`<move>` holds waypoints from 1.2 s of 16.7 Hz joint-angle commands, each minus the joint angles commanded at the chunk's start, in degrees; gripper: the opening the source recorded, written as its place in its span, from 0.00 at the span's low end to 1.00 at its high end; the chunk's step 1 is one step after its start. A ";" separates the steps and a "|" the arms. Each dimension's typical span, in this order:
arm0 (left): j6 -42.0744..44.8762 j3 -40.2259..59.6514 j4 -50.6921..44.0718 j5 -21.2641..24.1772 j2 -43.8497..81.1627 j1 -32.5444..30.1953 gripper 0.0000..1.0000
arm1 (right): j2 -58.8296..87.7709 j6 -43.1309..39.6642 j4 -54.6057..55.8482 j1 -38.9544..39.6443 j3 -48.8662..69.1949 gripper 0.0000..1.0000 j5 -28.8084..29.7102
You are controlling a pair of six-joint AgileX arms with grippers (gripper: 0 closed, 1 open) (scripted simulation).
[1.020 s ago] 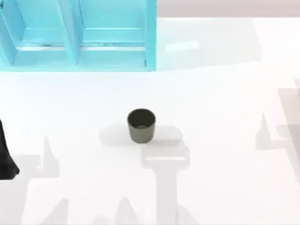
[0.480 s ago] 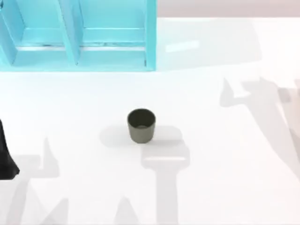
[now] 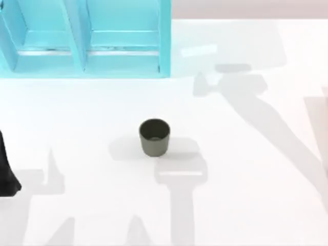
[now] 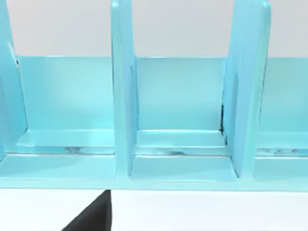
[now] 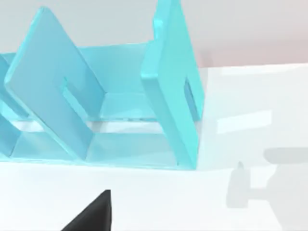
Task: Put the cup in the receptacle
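Standing upright near the middle of the white table [image 3: 256, 205], the cup [image 3: 154, 137] is seen in the top view untouched and well apart from the blue receptacle [image 3: 123, 61] at the far left. A dark part of the left arm [image 3: 6, 169] is seen at the left edge; a long arm shadow is cast across the table's right half.

From the left wrist view, the receptacle's [image 4: 178, 168] open compartments are faced squarely, separated by upright dividers; a dark wedge is seen low in the picture.

From the right wrist view, the receptacle [image 5: 130, 144] is viewed at an angle.

How either gripper's fingers stand cannot be told. The approach step is judged to be in hand; a descent over the cup is called for next.
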 joint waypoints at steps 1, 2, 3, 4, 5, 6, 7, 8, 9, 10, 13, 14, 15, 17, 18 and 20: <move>0.00 0.00 0.00 0.00 0.00 0.00 1.00 | 3.47 0.98 -2.15 1.14 3.23 1.00 0.23; 0.00 0.00 0.00 0.00 0.00 0.00 1.00 | 6.84 1.98 -4.19 2.24 6.53 1.00 0.42; 0.00 0.00 0.00 0.00 0.00 0.00 1.00 | 10.23 2.99 -6.21 3.30 9.85 1.00 0.59; 0.00 0.00 0.00 0.00 0.00 0.00 1.00 | 13.63 4.01 -8.19 4.33 13.17 1.00 0.72; 0.00 0.00 0.00 0.00 0.00 0.00 1.00 | 16.80 5.03 -10.21 5.30 16.33 1.00 0.79; 0.00 0.00 0.00 0.00 0.00 0.00 1.00 | 19.84 6.05 -12.27 6.23 19.40 1.00 0.83; 0.00 0.00 0.00 0.00 0.00 0.00 1.00 | 22.70 7.05 -14.23 7.08 22.26 1.00 0.81; 0.00 0.00 0.00 0.00 0.00 0.00 1.00 | 25.50 8.05 -16.16 7.91 25.05 1.00 0.78; 0.00 0.00 0.00 0.00 0.00 0.00 1.00 | 28.47 8.99 -17.89 8.68 27.93 1.00 0.74; 0.00 0.00 0.00 0.00 0.00 0.00 1.00 | 31.49 9.92 -19.62 9.44 30.82 1.00 0.70; 0.00 0.00 0.00 0.00 0.00 0.00 1.00 | 42.31 12.86 -25.85 11.72 39.80 1.00 0.57; 0.00 0.00 0.00 0.00 0.00 0.00 1.00 | 45.96 13.94 -28.15 12.47 42.63 1.00 0.46; 0.00 0.00 0.00 0.00 0.00 0.00 1.00 | 49.36 15.08 -30.48 13.17 45.31 1.00 0.28; 0.00 0.00 0.00 0.00 0.00 0.00 1.00 | 55.37 17.27 -34.84 14.17 50.21 1.00 -0.41; 0.00 0.00 0.00 0.00 0.00 0.00 1.00 | 57.94 18.26 -36.73 14.40 52.37 1.00 -0.91; 0.00 0.00 0.00 0.00 0.00 0.00 1.00 | 62.27 20.07 -39.90 14.57 56.12 1.00 -2.04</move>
